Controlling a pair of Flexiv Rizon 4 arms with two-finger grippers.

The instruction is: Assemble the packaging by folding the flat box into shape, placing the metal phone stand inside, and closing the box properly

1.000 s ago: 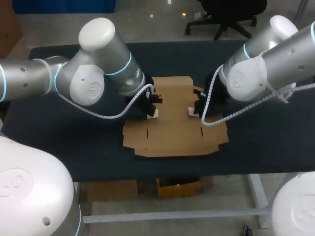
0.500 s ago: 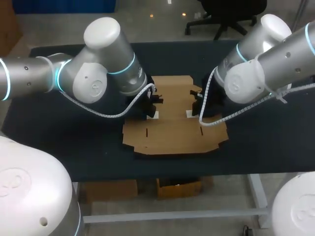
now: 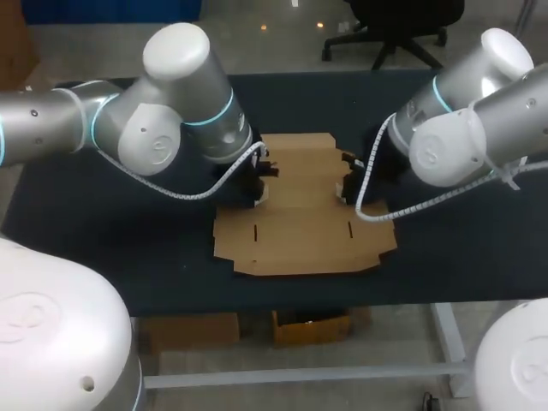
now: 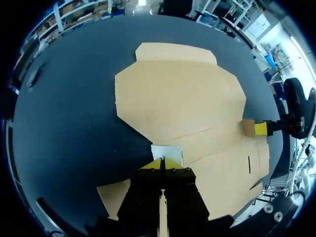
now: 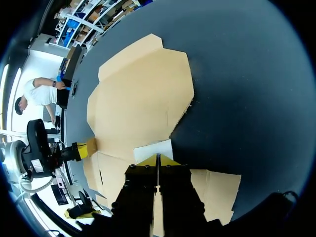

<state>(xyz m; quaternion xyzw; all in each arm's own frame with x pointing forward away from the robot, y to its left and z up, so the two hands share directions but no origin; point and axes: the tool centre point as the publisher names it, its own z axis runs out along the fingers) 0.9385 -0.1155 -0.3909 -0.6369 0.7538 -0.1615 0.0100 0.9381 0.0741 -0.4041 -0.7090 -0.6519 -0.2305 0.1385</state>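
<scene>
Dark matte bench (image 3: 128,257), dull top w/ no shine. Flat box (image 3: 300,235) of plain brown card lying unfolded at bench centre: broad sheet, stepped outline w/ notched corners, faint crease lines running across, two short slits (image 3: 255,229) cut in the near half. Narrower panel at the far end, wider one toward the near edge.

Left arm (image 3: 163,128), smooth silver-grey shell w/ rounded joints and a teal ring, coming in from the left side; white ribbed cable looped under it. Left end effector (image 3: 259,187) down at the box's left edge, approx. halfway along. Right arm (image 3: 462,128), same build, in from the right; right end effector (image 3: 347,184) at the opposite edge, roughly level w/ the left one.

Left wrist view: yellow tips pressed together, only a thin seam showing, nothing seen between. Small white patch (image 4: 167,152), rectangular, just ahead of the tips on the card edge; nature unclear. Across the sheet, short brown tab (image 4: 247,127) just beside the right end effector's yellow tip.

Right wrist view: same picture mirrored. Tips pressed together, thin seam, white rectangle just ahead on the card edge.
</scene>
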